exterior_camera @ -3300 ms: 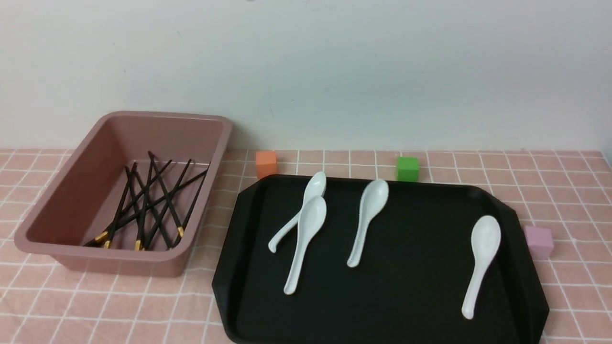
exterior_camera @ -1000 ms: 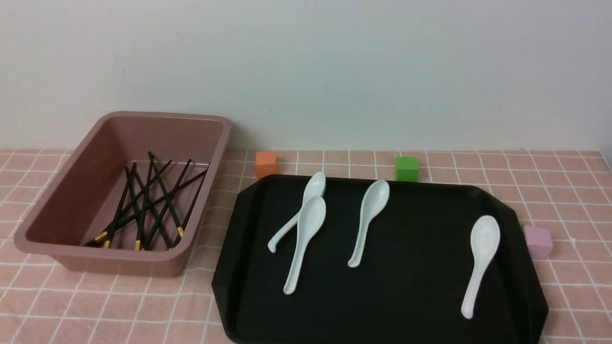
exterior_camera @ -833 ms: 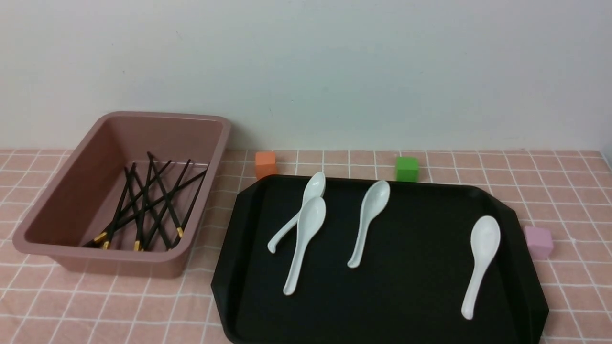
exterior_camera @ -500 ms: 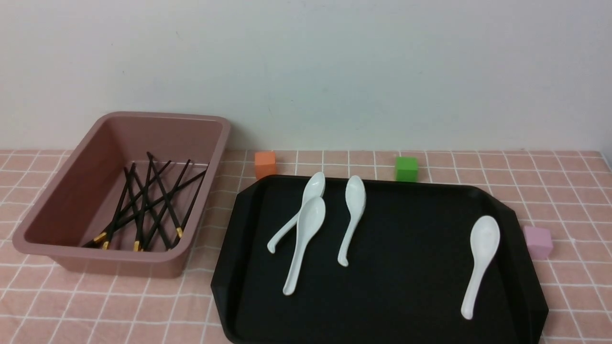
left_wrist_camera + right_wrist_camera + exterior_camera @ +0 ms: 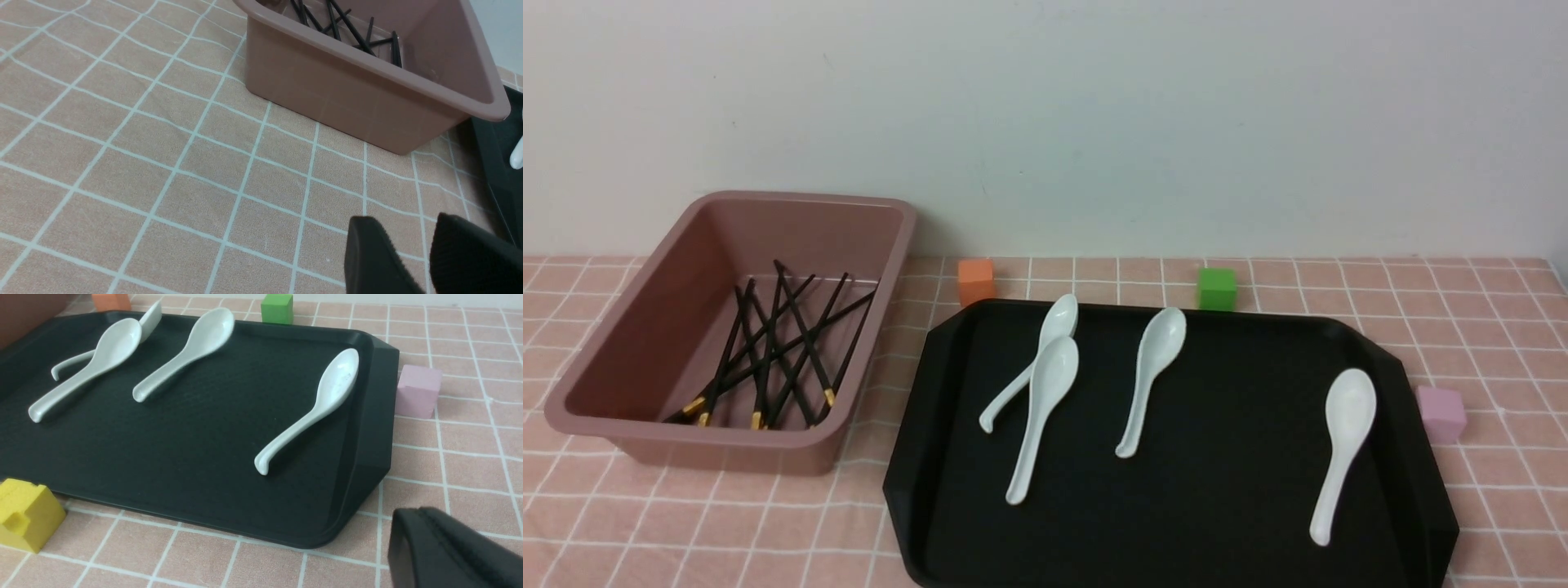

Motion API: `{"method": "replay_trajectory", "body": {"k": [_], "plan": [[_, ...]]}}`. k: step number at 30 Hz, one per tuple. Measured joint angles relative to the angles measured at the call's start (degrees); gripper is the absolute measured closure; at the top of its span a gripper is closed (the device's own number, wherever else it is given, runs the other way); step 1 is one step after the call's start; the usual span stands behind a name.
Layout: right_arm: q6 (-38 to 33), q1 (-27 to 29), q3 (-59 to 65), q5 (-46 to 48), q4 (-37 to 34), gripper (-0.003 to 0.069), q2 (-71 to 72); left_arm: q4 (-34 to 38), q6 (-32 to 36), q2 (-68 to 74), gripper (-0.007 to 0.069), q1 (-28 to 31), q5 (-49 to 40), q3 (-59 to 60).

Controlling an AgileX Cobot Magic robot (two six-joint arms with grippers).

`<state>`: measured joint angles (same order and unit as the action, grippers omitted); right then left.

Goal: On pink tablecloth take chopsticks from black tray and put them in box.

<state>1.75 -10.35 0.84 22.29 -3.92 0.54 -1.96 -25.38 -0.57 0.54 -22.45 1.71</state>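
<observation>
The pink tablecloth (image 5: 727,523) covers the table. The box (image 5: 727,445) stands at the left, and several black chopsticks (image 5: 776,351) with gold bands lie crossed inside it. The black tray (image 5: 1225,425) lies to its right and holds only white spoons; I see no chopsticks on it. Neither gripper shows in the front view. In the left wrist view my left gripper (image 5: 406,228) is open and empty over the cloth, near the box (image 5: 347,81) and its chopsticks (image 5: 351,30). In the right wrist view my right gripper (image 5: 425,516) is shut and empty, beside the tray's (image 5: 184,437) near right corner.
Several white spoons (image 5: 1045,392) lie on the tray. An orange cube (image 5: 977,281) and a green cube (image 5: 1218,288) sit behind the tray, and a pink cube (image 5: 1441,413) sits at its right. A yellow block (image 5: 24,514) sits at the tray's front edge.
Half a second ago the third spoon lay further left on the tray; now it lies back where it was before. The box sits where it did a second ago.
</observation>
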Motion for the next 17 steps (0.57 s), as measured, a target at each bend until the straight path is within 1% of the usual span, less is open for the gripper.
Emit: {"method": "replay_trajectory", "body": {"k": [17], "plan": [[0.0,0.0,0.0,0.0,0.0,0.0637,0.0,0.0,0.0,0.0,0.0386,0.0,0.0,0.0]]}}
